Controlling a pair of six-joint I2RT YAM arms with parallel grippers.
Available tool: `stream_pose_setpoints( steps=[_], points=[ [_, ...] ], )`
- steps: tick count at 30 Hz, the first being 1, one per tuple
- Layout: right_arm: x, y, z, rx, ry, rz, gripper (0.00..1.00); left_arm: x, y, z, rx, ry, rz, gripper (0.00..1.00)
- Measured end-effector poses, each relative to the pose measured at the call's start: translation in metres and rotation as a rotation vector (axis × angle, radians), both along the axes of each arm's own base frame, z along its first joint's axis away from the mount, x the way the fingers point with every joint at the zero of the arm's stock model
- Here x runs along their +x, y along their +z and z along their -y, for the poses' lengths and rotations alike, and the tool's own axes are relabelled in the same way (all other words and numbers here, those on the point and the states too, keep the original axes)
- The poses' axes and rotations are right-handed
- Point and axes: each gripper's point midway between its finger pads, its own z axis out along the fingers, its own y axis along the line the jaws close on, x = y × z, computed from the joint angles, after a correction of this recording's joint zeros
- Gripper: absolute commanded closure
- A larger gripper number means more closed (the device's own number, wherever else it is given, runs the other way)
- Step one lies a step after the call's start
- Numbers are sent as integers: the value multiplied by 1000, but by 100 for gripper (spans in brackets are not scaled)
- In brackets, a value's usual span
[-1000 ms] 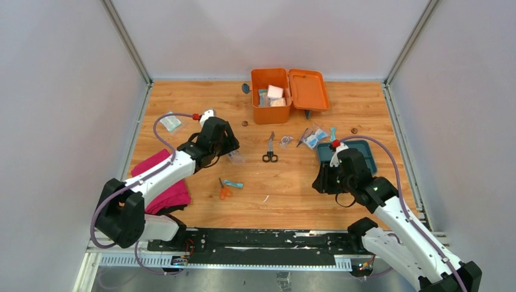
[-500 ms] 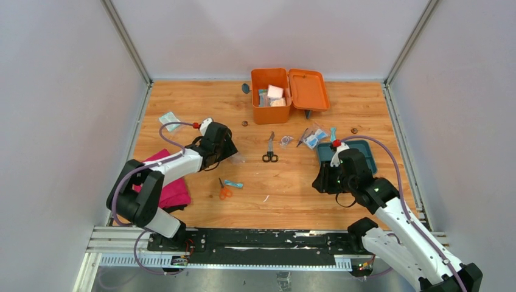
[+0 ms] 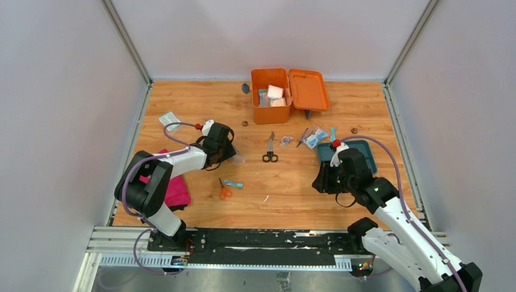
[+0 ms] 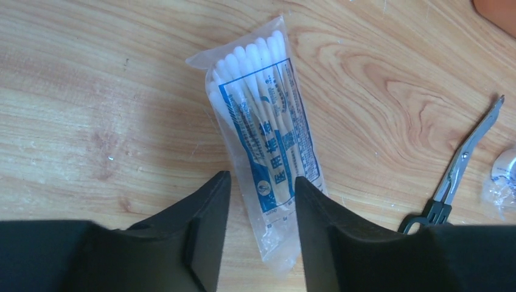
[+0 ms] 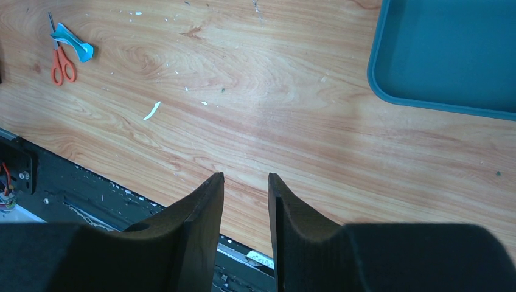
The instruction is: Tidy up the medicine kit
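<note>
The medicine kit is an orange box at the back of the table, its lid lying open to the right, with white packets inside. My left gripper is down over a clear bag of cotton swabs with blue print, lying flat on the wood. It is open: the bag's near end lies between the fingers, and a gap shows at the left finger. In the top view this gripper is left of centre. My right gripper is open and holds nothing, over bare wood near the front edge.
Black scissors lie just right of the swab bag. Small orange scissors and a blue item lie nearer the front. A teal tray sits at the right, several small packets beyond it, and a pink cloth at the left.
My left arm has folded in and dropped lower over the swab bag, and its jaws have narrowed around the bag's end. The right arm has not moved.
</note>
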Motion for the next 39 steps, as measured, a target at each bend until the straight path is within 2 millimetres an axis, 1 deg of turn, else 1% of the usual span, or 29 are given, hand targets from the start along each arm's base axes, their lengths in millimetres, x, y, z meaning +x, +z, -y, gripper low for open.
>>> stream_pose_setpoints(
  steps=[9,12,15,17,20,22,25,26,31,33,34,35,36,38,39],
  points=[
    [0,0,0,-1,0,-2,62,4,-4,-5,21,7,-1,81],
    [0,0,0,-1,0,-2,62,3,-4,-8,43,0,-6,89],
    [0,0,0,-1,0,-1,62,5,-1,-9,62,-9,-3,93],
    [0,0,0,0,0,-1,62,3,2,-11,74,-18,-4,94],
    [0,0,0,0,-1,0,62,0,15,-13,87,-37,9,94],
    [0,0,0,1,-1,0,62,3,32,-12,82,-51,40,94],
    [0,1,0,5,-3,1,62,15,67,-5,61,-80,111,93],
    [0,1,0,7,-5,1,62,22,85,1,48,-97,147,94],
    [0,2,-1,13,-10,1,62,53,156,28,-13,-185,290,94],
    [0,3,-1,16,-10,4,62,71,189,44,-37,-240,350,94],
    [0,3,-1,16,-10,4,62,76,197,49,-42,-256,367,93],
    [0,3,-1,17,-11,5,62,86,211,58,-51,-289,391,93],
    [-1,3,-1,17,-11,5,62,92,217,64,-54,-310,403,93],
    [-1,3,-1,20,-11,4,62,110,234,81,-59,-372,432,93],
    [-1,3,-1,21,-11,4,62,118,238,88,-60,-397,442,93]
  ],
)
